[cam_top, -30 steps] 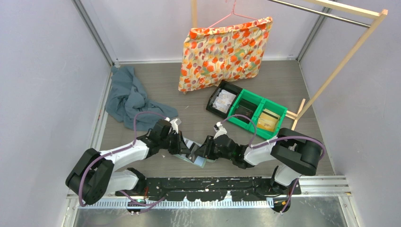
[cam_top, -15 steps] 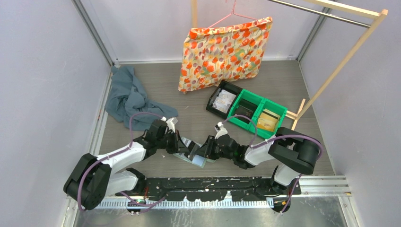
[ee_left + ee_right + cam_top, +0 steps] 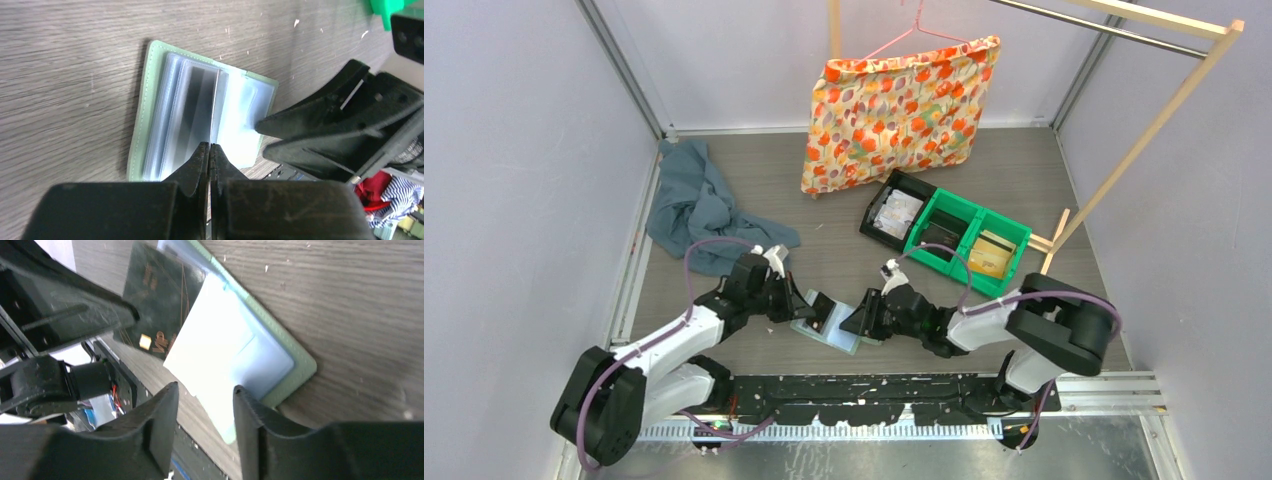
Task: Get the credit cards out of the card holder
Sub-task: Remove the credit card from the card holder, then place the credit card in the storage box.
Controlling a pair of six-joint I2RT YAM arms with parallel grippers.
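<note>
The sage-green card holder (image 3: pixel 844 337) lies open on the table between my arms, clear pockets up; it also shows in the left wrist view (image 3: pixel 143 115) and the right wrist view (image 3: pixel 296 374). My left gripper (image 3: pixel 806 307) is shut on a dark credit card (image 3: pixel 822 312) with a gold chip (image 3: pixel 160 295), seen edge-on in the left wrist view (image 3: pixel 216 107), partly drawn out of a pocket. My right gripper (image 3: pixel 865 320) is open (image 3: pixel 202 407), its fingers straddling the holder's near corner and a clear pocket page (image 3: pixel 225 355).
Green bins (image 3: pixel 969 240) and a black bin (image 3: pixel 894 215) with contents stand at the back right. A blue-grey cloth (image 3: pixel 694 205) lies at the back left. A floral fabric (image 3: pixel 894 105) hangs on a hanger from a wooden rack (image 3: pixel 1154 120).
My left gripper has shifted slightly up and to the left with the dark card, which now sticks out of the holder. The right gripper has stayed at the holder's right side.
</note>
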